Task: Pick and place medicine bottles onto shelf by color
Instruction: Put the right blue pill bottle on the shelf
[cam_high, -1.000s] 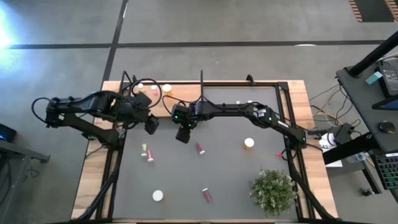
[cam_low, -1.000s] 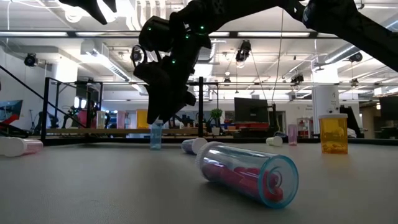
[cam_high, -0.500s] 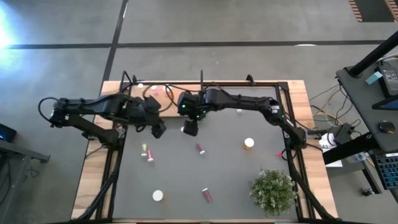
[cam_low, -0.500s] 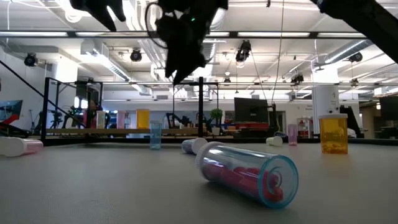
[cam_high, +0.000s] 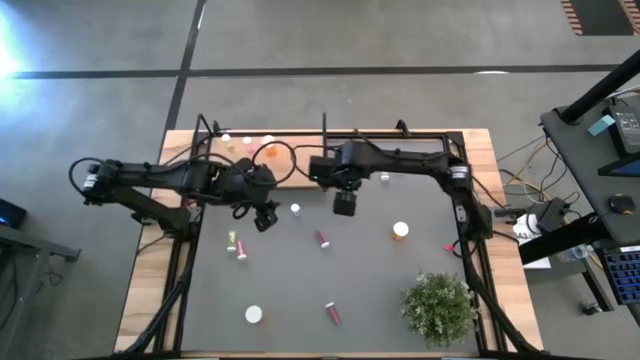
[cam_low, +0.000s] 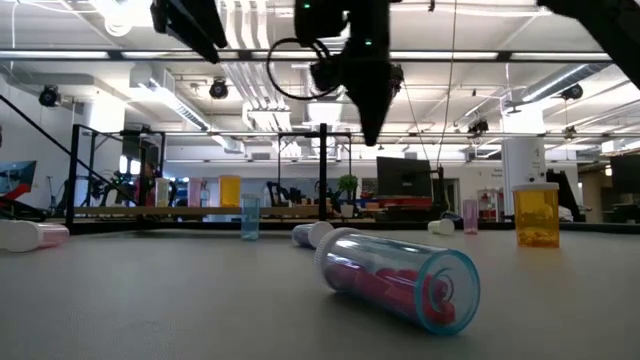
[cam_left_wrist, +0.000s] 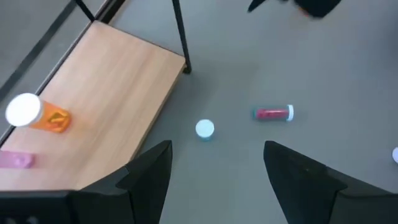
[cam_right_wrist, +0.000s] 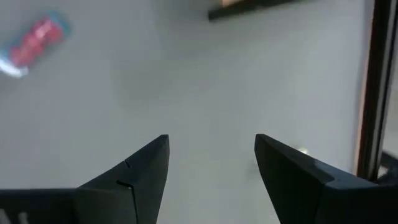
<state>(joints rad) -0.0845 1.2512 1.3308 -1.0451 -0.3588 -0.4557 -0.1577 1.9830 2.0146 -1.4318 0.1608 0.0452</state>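
Landmark: the shelf (cam_high: 262, 160), a light-wood board lying flat at the far edge of the dark grey tabletop (cam_high: 300, 285).

- On the shelf: an orange bottle (cam_left_wrist: 42, 116) with a white cap, standing upright; beside it a pink bottle (cam_left_wrist: 15, 160), only partly in view in the left wrist view; two small white-capped items near the shelf's far edge, too small to name.
- Left gripper (cam_high: 266, 217): above the tabletop just off the shelf's near edge, fingers spread wide, nothing between them.
- Blue-tinted bottle with white cap (cam_high: 295, 210): upright on the tabletop, just off the shelf's near right corner, between the two grippers.
- Right gripper (cam_high: 344, 204): raised above the tabletop, just right of the shelf, fingers parted, empty.
- Red-filled bottle (cam_high: 322, 239): lying on its side, near side of the shelf, beyond the upright one.
- Yellow-green bottle (cam_high: 231, 239) and pink bottle (cam_high: 241, 250): touching or nearly so, on the near side of the shelf, below its left half.
- Orange bottle, white cap (cam_high: 400, 231): upright, well to the right of the shelf.
- White-capped bottle (cam_high: 254, 315) and red bottle lying down (cam_high: 332, 313): well apart from the shelf, near the table's front.
- Bushy green plant (cam_high: 438, 306): front right corner, farthest from the shelf.
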